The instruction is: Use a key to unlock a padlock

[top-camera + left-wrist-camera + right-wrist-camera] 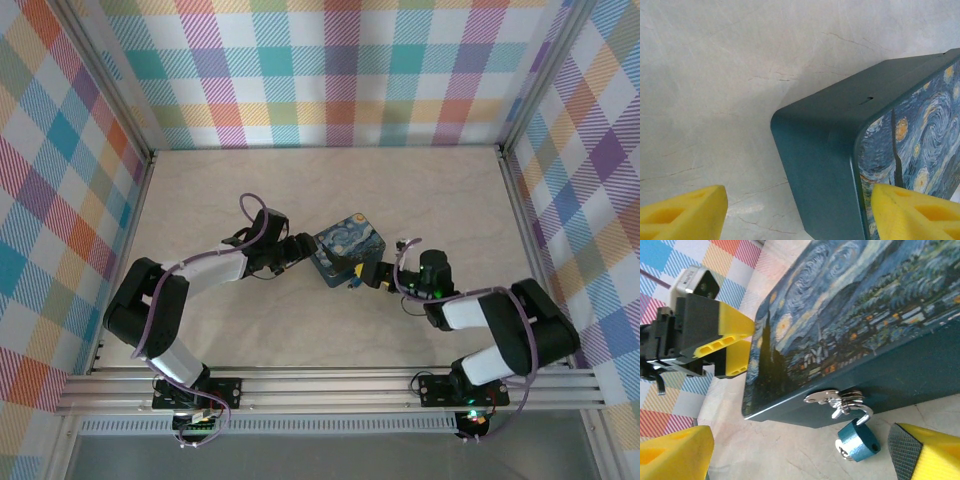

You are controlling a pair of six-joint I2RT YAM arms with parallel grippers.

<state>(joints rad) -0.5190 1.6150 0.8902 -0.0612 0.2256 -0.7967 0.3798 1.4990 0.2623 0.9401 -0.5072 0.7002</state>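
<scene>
So the padlock [858, 444] is a tiny blue thing hanging by its silver shackle [866, 415] off the hasp [832, 397] on the front wall of the painted tin [865, 305]. From the top camera it sits at about 6 o'clock of the tin, low against the bench [715, 75].

We reckon it's light, hard and pretty slick: smooth metal body, rounded edges, and it dangles loose from the hasp, so it'll swing or twist the moment anything nudges it. The best place to grab looks like the two flat faces of the body, pinched squarely. The shackle is too thin and round to hold steady. The keyway end points down toward 7 o'clock in the right wrist view. There's a silvery bit there, but we honestly can't tell if that's a key stub or just the cylinder.

The right hand [800, 440] is spread wide and holds nothing, with the padlock just ahead of it, nearer the 3 o'clock finger. The left hand [799, 195] is at 9 o'clock of the tin, also wide open, fingers straddling a corner. It isn't clamped, since one finger is clearly off the wall.

Expect the tin to slide if pushed.
</scene>
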